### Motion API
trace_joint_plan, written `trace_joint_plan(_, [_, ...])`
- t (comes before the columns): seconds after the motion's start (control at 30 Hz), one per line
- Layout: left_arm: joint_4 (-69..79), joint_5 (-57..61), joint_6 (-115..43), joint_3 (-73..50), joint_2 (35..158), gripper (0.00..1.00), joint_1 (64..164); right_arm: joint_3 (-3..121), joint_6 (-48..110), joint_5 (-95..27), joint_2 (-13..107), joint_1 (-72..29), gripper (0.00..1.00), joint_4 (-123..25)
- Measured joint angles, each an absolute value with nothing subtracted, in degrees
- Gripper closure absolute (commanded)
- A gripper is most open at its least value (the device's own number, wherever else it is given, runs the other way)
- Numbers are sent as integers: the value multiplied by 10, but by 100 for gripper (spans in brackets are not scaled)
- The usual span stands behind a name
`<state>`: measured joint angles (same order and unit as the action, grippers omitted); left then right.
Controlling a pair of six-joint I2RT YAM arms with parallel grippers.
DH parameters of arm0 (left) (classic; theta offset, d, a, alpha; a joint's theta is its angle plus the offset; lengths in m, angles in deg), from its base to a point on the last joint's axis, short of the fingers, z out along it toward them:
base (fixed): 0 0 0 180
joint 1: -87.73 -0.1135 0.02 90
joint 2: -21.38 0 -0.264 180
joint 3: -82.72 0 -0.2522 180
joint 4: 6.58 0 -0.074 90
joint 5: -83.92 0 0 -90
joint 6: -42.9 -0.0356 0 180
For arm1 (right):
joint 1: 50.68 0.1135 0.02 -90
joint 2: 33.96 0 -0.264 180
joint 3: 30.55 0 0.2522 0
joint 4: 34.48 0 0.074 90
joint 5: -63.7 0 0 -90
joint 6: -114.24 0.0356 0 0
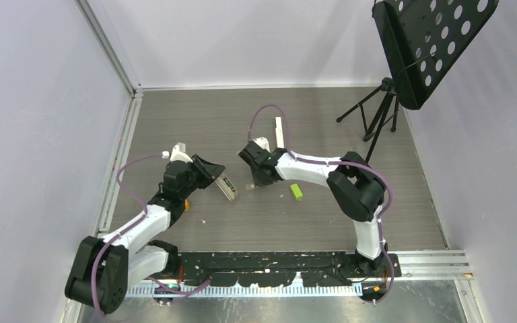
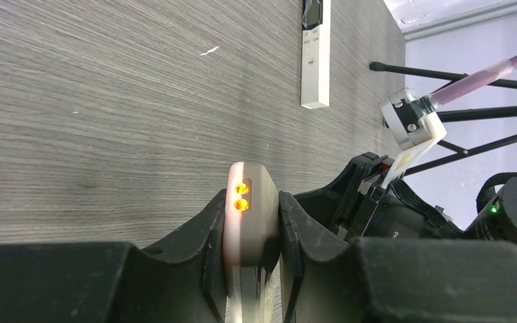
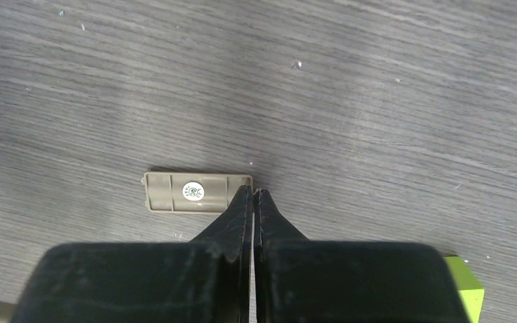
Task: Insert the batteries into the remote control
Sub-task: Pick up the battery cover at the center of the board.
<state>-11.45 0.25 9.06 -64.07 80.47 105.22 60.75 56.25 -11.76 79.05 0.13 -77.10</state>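
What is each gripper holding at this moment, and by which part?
Left gripper: the beige remote, clamped across two opposite sides. Right gripper: shut on the end edge of the battery cover.

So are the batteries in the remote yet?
Not yet. Done: the battery cover is off, lying on the table. In hand: the left gripper clamps the remote; the right gripper is shut on the end of the cover. Left: I can't spot a battery anywhere, so loading them and refitting the cover remain.
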Motion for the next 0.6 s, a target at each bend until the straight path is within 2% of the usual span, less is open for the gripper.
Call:
trace_joint_plan(0.33, [-175,39,82,-601,924,100,1071,531,578,-42,735,-3,100,-763])
trace_joint_plan(0.6, [-248,-28,78,-541,1072,100,1183,473,623,-15,643,-34,100,-800])
